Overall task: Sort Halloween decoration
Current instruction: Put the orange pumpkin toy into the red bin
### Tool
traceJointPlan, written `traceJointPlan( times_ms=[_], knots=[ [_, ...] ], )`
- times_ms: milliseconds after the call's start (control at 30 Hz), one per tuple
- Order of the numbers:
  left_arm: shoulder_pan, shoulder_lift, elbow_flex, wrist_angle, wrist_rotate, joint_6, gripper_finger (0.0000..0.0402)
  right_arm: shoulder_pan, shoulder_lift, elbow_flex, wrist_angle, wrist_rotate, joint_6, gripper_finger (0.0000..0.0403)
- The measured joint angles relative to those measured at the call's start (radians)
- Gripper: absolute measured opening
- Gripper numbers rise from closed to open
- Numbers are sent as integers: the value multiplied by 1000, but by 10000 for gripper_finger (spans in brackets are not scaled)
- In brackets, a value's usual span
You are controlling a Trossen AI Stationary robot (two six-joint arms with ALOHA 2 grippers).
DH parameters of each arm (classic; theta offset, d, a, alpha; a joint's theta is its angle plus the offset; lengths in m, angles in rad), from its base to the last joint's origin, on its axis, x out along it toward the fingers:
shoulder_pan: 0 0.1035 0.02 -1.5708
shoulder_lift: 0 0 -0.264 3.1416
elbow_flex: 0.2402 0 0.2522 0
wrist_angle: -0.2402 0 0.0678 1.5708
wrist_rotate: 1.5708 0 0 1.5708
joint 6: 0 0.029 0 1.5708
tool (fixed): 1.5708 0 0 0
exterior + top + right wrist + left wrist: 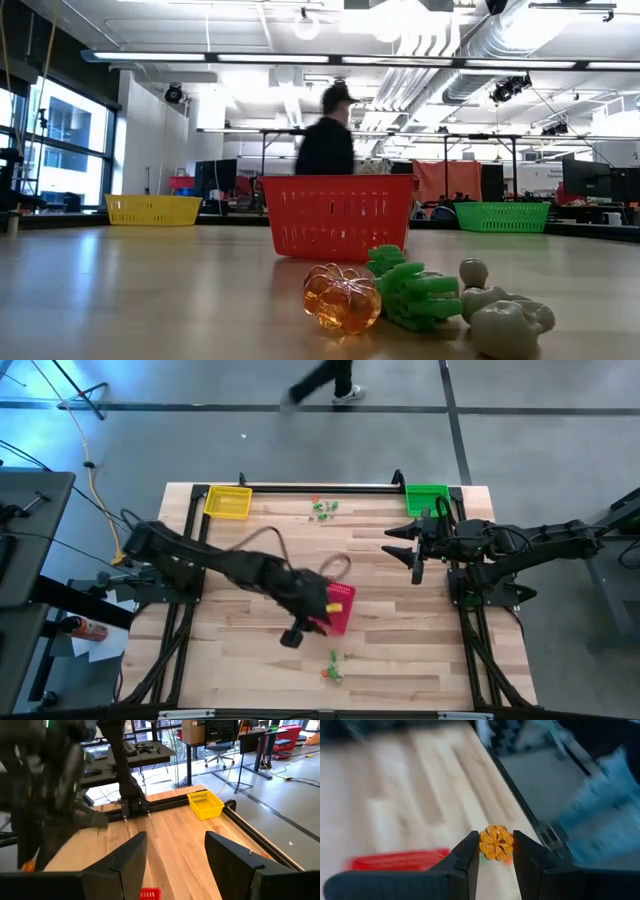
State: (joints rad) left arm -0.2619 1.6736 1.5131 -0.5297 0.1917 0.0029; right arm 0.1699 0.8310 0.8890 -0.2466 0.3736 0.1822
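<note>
Two arms share your table, and only the left one is at work. Your left gripper [495, 851] is clamped on an orange pumpkin trinket [496, 843], which sits between the tips of the two fingers; in the overhead view that gripper [318, 615] hangs just beside the red basket [340, 607] near the middle of the table. Your right gripper [417, 546] waits well apart near the green basket [427, 497], its fingers spread and holding nothing.

Risks, as judged from this moment:
- The pumpkin is held only at the fingertips. It looks rounded and smooth, so a quick swing may let it slip out and roll off across the wood.
- The left wrist view is smeared, which suggests fast motion; fast motion makes such a slip more likely.
- The left arm is close to the red basket. A low pass may knock or shove it.
- Which basket the orange piece belongs in cannot be told here; a drop into the wrong one would spoil the sort.

The remaining trinkets lie in two groups: a small green and red cluster [322, 508] at the far edge between the yellow basket [228, 502] and the green one, and a near cluster [332, 669] in front of the red basket, well clear of both grippers. From table height the near cluster shows a second orange pumpkin [342, 297], a green piece [412, 291] and a pale piece [505, 318].
</note>
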Motion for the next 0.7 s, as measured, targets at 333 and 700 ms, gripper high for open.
traceJointPlan(
  times_ms=[333,700],
  knots=[
    [71,-140,-3,-28,-215,30,81,0,0,0,3,11,1,197],
    [129,-137,-374,356,-17,-48,81,0,0,0,30,64,2,197]
  ],
)
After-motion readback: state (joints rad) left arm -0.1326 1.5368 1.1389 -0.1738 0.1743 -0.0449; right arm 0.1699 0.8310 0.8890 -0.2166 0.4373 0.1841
